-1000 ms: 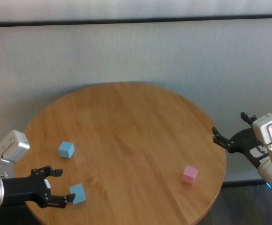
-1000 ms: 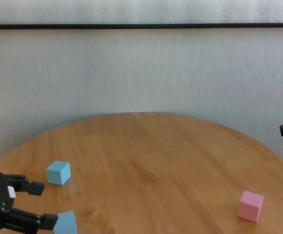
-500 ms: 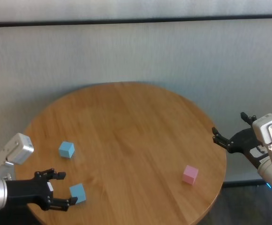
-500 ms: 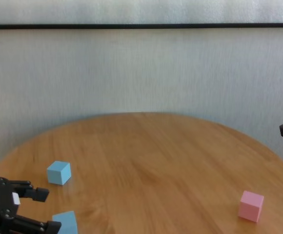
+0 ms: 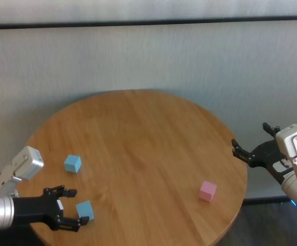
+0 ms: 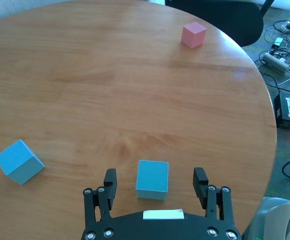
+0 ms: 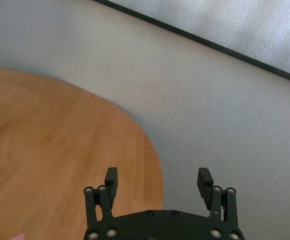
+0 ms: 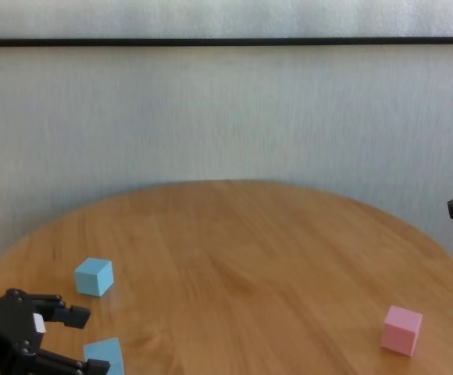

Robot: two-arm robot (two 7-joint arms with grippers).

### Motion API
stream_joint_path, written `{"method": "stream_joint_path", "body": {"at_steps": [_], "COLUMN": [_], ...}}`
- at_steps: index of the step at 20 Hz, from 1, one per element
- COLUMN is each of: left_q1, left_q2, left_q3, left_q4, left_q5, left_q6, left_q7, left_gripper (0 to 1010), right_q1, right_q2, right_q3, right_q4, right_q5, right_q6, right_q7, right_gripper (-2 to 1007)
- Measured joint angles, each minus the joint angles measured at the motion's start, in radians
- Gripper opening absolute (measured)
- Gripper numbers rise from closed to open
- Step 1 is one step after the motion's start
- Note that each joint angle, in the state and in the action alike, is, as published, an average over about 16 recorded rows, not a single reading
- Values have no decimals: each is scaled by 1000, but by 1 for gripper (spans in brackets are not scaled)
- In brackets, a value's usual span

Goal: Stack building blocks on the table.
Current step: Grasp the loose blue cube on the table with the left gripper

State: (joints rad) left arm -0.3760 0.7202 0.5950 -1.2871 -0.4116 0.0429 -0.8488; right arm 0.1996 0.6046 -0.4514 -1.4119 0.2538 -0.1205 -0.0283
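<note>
Your left gripper (image 6: pixel 155 182) has its fingers spread around the near blue block (image 6: pixel 152 179) without touching, which the wrist cam shows best. Far blue block (image 5: pixel 72 163) and pink block (image 5: pixel 207 191) sit apart on the table (image 5: pixel 138 133). Right gripper (image 5: pixel 250 152) hangs spread past the table's right edge.

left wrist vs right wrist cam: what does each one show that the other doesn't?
Left wrist only: the left gripper open, its fingers on either side of a light blue block without touching it, a second light blue block off to one side, the whole pink block far across the table, and a power strip and cables on the floor.
Right wrist only: the right gripper open and empty beyond the table's edge, with the pale wall behind it.
Both: the wooden table.
</note>
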Motion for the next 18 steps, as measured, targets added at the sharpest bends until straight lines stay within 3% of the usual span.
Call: {"method": "stream_joint_path", "body": {"at_steps": [18], "left_q1": [-43], "left_q2": [-34], "left_q3": [30], "left_q4": [57], "left_q5": [29], "left_q6": [1], "left_q7": [-8], "left_gripper": [1000], "right_q1": [0], "right_q2": [0], "right_q3": [0], "right_q4": [0], "right_q5": [0], "right_q6": [0], "right_q7": [0], "right_gripper": [1005]}}
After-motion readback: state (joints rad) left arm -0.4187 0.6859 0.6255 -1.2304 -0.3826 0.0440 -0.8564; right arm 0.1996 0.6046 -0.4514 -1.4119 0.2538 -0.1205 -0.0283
